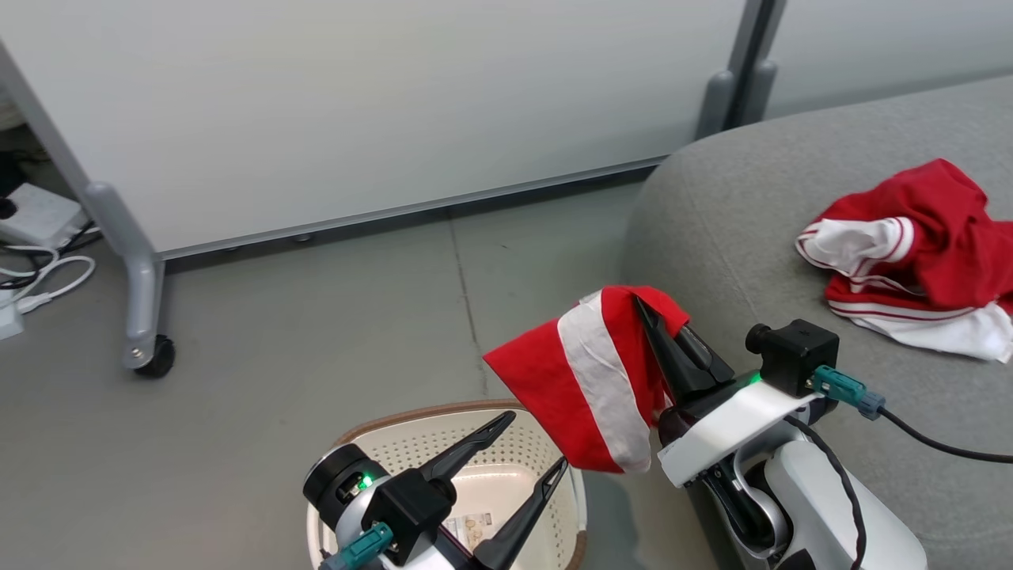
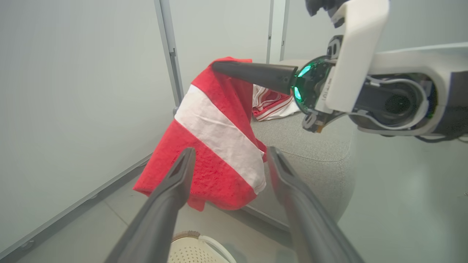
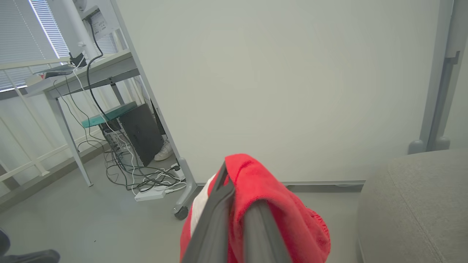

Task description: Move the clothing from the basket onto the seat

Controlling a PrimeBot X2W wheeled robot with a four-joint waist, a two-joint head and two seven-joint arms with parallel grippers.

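Aloft, right jaws clamped on red clothing [image 1: 589, 380].
Left jaws apart above basket [image 1: 411, 417] at six o'clock; seat [image 1: 712, 198] at three.

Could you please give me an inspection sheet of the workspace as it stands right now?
Surface: grey seat; grey floor.
Job's things: lying garment crumpled on the seat; held garment hangs between seat and basket; basket on the floor, no clothing visible inside.
Clutter: power strip on the floor.
Hands: left hand open over the basket; right hand shut on held garment.
Cables: tangle under the desk.
Surroundings: wheeled partition.
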